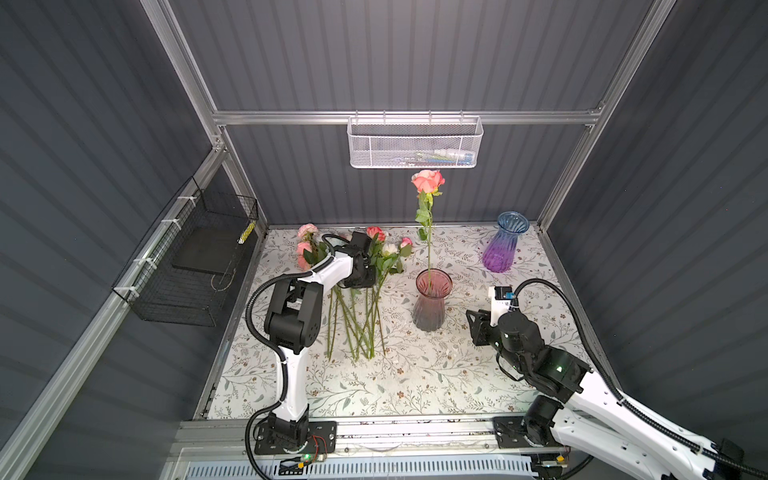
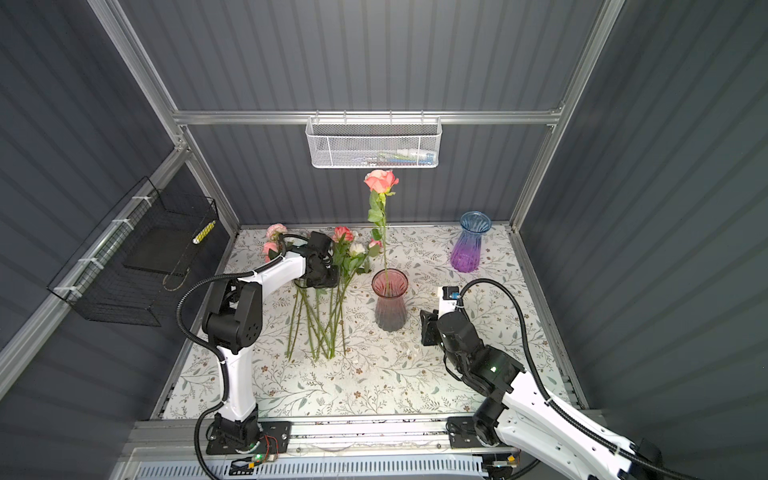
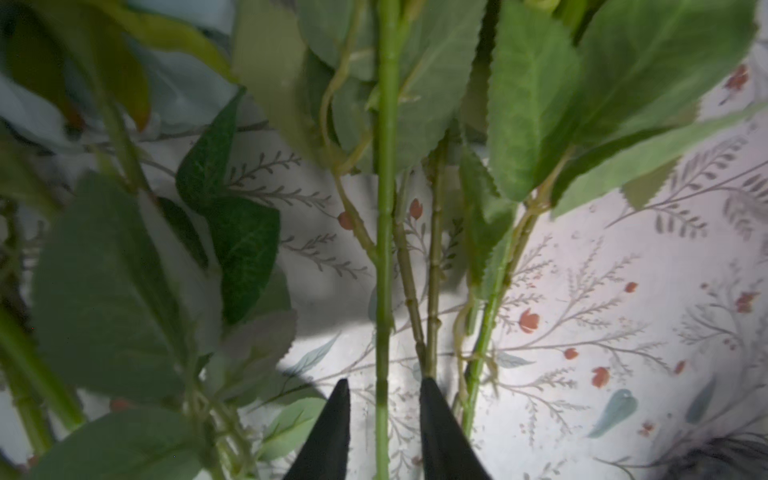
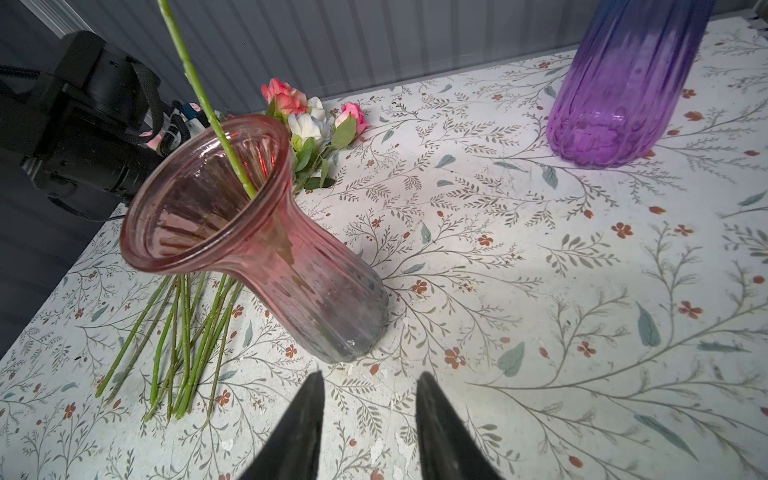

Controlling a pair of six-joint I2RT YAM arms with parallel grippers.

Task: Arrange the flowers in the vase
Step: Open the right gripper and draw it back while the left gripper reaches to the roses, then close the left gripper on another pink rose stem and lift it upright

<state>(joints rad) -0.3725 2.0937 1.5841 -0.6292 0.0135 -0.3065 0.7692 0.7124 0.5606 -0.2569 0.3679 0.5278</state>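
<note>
now: one coral rose (image 1: 428, 181) stands in the pink vase (image 1: 432, 305); the other flowers (image 1: 357, 320) lie heaped near it. left gripper (image 3: 383, 380) has jaws parted astride a single stem (image 3: 384, 249), not touching it. right gripper (image 4: 370, 372) is parted and empty by the vase. i judge this the second pick. next: pinch that stem alone and lift it clear of its neighbours.

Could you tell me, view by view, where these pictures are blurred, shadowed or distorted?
Left wrist view: the near leaves are soft and dim, the middle stem sharper, with a shadow across the tablecloth. Right wrist view: sharp, though wide-angle perspective makes the pink vase seem to lean. Both top views: bright tablecloth, dark walls.
</note>
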